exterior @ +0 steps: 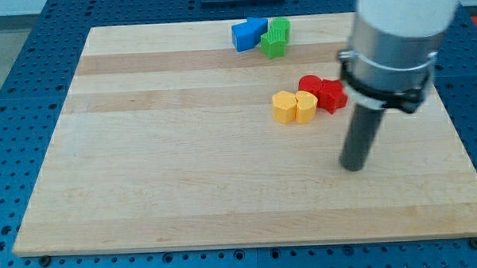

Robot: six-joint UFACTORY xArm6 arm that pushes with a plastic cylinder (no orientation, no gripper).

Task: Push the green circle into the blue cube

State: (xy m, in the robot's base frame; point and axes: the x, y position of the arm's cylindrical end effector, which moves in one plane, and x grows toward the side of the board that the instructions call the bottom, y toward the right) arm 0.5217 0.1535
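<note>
A cluster of blue and green blocks sits at the view's top centre of the wooden board (184,168). The blue cube (256,27) touches a second blue block (241,37) on its right. The green circle (280,27) stands just right of the second blue block and does not touch the blue cube. A green star-like block (273,44) lies just below them. My tip (352,167) rests on the board at the view's right, far below and to the right of this cluster, touching no block.
Two yellow blocks (284,107) (305,107) sit side by side right of centre. Two red blocks (310,85) (331,95) adjoin them on the right, just up-left of my rod. The board lies on a blue perforated table (29,46).
</note>
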